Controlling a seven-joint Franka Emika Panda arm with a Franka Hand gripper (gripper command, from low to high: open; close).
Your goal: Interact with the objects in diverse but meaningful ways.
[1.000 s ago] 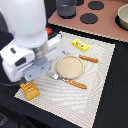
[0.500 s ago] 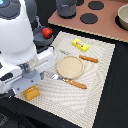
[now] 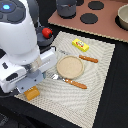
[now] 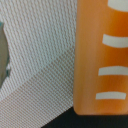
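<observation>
Golden bread loaf [image 3: 32, 93] at woven mat [image 3: 100, 80] corner edge (pincer state unclear).

End effector hidden behind arm; bread loaf [image 4: 102, 55] cropped, blurred.

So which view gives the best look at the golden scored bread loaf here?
The wrist view: the bread loaf fills much of the picture, its pale score marks clear against the woven mat. The exterior view shows only a small orange corner of it at the mat's edge, below the arm.
</observation>
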